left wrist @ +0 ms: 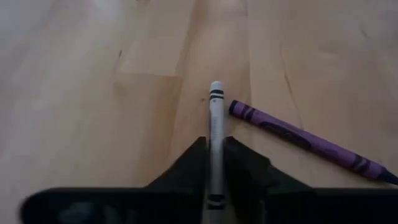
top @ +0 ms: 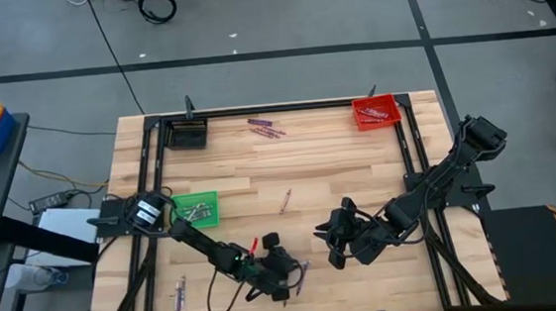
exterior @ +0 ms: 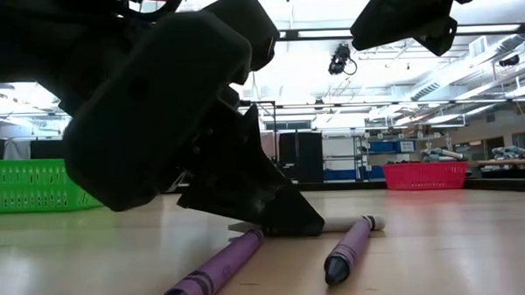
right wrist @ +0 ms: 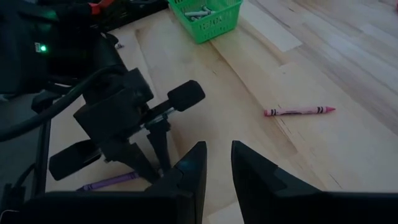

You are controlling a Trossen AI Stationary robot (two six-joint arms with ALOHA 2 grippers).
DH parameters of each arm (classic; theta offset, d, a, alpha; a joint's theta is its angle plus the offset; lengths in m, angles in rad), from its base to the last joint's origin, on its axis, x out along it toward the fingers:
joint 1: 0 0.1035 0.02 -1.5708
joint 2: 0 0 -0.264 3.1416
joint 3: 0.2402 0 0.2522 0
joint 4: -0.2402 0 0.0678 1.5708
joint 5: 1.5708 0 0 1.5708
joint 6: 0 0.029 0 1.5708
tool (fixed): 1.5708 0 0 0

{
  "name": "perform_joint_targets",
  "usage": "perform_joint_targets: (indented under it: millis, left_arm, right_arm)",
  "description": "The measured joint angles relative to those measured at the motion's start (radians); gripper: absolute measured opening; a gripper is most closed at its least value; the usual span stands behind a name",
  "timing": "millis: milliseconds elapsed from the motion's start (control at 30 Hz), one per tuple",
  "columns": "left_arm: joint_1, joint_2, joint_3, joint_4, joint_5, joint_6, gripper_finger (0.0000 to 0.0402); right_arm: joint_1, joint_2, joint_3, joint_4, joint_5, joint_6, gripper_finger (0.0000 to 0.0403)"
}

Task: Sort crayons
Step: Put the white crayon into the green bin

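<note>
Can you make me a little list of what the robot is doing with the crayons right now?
left hand: fingers closed around a white crayon lying on the table
right hand: hovering nearby, holding nothing
purple crayon: on the wood beside the white one
pink crayon: alone, mid-table
green bin: holds pale crayons
red bin: far corner
table: light wood

Both arms are dark, almost black, built from slim links with thicker joints. The left arm (top: 200, 239) carries a round grey part near its base, a red piece further along, and a loose black cable. A small green light glows on it (seen from the right wrist). The right arm (top: 430, 188) is black all over. Each pincer has wedge-shaped matte fingers (right wrist: 186, 171).
</note>
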Motion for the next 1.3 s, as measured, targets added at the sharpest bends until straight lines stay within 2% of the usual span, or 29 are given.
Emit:
perform_joint_targets:
  millis: [100,200,300,533,767,933,1000,1100,1200,1300]
  left_arm:
    - [0.000,0.000,-0.001,-0.006,-0.003,0.016,0.0028]
    - [0.001,-0.021,-0.002,-0.057,-0.009,0.033,0.0026]
    - [0.005,-0.085,-0.008,-0.198,-0.014,0.040,0.0027]
    - [0.006,-0.404,-0.008,-0.682,-0.057,0.035,0.0039]
    - [0.014,-0.677,-0.010,-1.392,-0.054,-0.223,0.0036]
    - [0.013,-0.771,-0.014,-1.708,-0.049,-0.368,0.0036]
    - [0.022,-0.801,-0.042,-1.732,-0.040,-0.379,0.0036]
    - [0.075,-0.826,-0.117,-1.716,0.035,-0.362,0.0036]
    - [0.134,-0.835,-0.228,-1.603,0.139,-0.274,0.0036]
    - [0.183,-0.835,-0.334,-1.454,0.183,-0.174,0.0036]
  right_arm:
    - [0.000,0.000,0.000,0.000,0.000,0.000,0.0079]
    - [0.000,0.000,0.000,0.000,-0.007,0.000,0.0079]
    - [0.000,0.000,0.000,0.000,-0.026,0.000,0.0079]
    - [0.001,0.000,0.000,0.000,-0.034,-0.005,0.0079]
    - [0.001,0.000,0.000,0.001,-0.034,-0.006,0.0079]
    - [0.001,0.000,0.000,0.007,-0.027,-0.006,0.0079]
    - [0.000,0.000,0.000,0.009,-0.026,-0.007,0.0079]
    - [0.000,0.000,0.000,0.009,-0.025,-0.007,0.0079]
    - [0.000,0.000,0.000,0.008,-0.020,-0.007,0.0079]
    - [0.000,0.000,0.000,0.008,-0.016,-0.007,0.0079]
